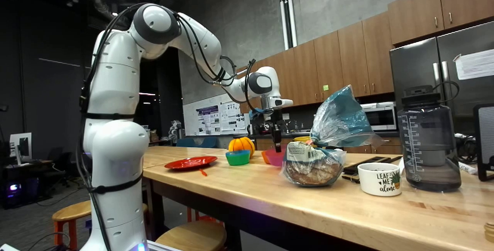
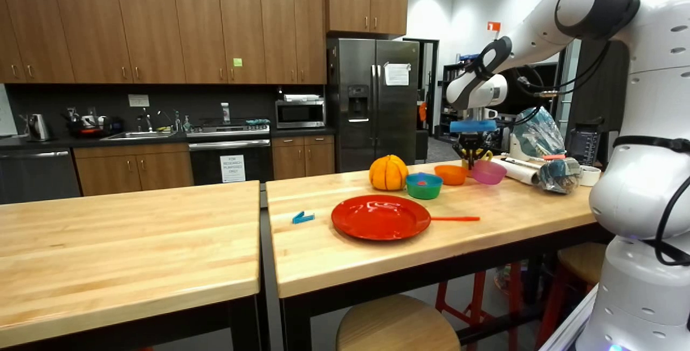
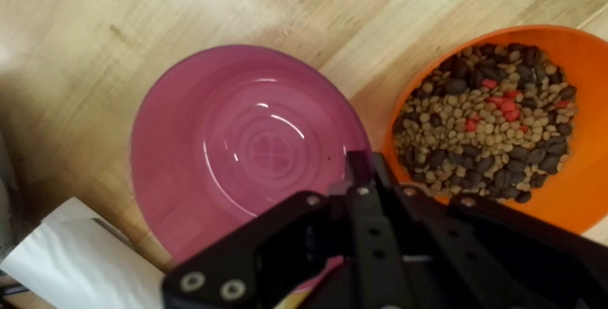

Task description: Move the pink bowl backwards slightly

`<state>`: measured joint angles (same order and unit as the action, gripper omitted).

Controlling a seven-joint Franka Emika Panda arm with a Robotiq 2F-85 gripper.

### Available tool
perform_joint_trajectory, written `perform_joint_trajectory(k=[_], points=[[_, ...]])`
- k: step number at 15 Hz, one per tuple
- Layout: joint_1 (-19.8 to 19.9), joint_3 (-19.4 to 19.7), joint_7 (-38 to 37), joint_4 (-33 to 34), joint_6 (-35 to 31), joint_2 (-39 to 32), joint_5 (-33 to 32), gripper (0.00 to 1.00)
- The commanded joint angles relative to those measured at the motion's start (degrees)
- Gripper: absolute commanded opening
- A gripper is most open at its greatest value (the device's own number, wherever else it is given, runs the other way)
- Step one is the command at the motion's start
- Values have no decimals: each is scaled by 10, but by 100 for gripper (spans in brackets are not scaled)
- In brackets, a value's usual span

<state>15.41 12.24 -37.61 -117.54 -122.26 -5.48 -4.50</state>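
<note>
The pink bowl (image 3: 266, 152) is round, see-through magenta and holds no food in the wrist view. It also shows in both exterior views (image 1: 275, 159) (image 2: 489, 172), partly behind the bread bag in one of them. My gripper (image 3: 369, 161) points down at the side of the bowl facing the orange bowl. Its fingertips are close together with the pink rim between them, one finger inside and one outside. The gripper also shows in both exterior views (image 1: 277, 147) (image 2: 470, 163). I cannot tell whether the bowl's base touches the table.
An orange bowl (image 3: 589, 157) of beans and lentils sits close beside the outer finger. A white paper roll (image 3: 85, 257) and a bagged loaf (image 1: 314, 168) lie on the pink bowl's other side. A green bowl (image 2: 423, 189), pumpkin (image 2: 388, 173) and red plate (image 2: 381, 217) stand farther off.
</note>
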Motion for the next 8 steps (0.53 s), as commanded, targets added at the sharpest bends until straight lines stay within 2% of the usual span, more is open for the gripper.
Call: perform_joint_trajectory(k=[1, 2, 4, 8], points=[[-9, 14, -6, 24, 20, -17, 6, 29], [-9, 15, -7, 23, 20, -19, 7, 29], [-9, 15, -3, 20, 19, -20, 14, 40], [-12, 14, -3, -1, 11, 0, 26, 67]])
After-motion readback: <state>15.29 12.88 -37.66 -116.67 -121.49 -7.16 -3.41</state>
